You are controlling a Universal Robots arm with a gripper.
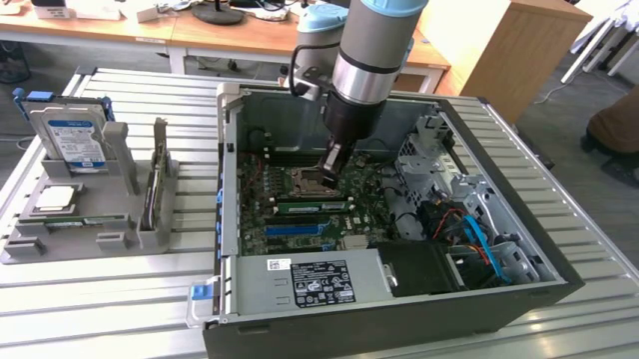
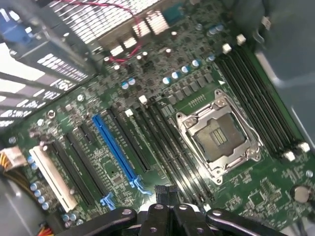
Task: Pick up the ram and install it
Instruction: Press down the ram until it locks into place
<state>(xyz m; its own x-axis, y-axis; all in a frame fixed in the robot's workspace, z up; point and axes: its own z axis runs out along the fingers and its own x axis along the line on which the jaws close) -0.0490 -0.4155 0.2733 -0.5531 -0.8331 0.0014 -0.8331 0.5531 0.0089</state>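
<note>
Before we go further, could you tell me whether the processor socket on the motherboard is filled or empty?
Empty: the socket shows its bare contact field inside the metal frame, with no chip seated and no cooler over it.

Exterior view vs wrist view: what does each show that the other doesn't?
Exterior only: the gray holder tray beside the case, with the hard drive upright and a processor chip on it; the arm reaching into the case. Wrist only: the blue expansion slot and white slot close up. Both: the motherboard's empty CPU socket and the gripper.
</note>
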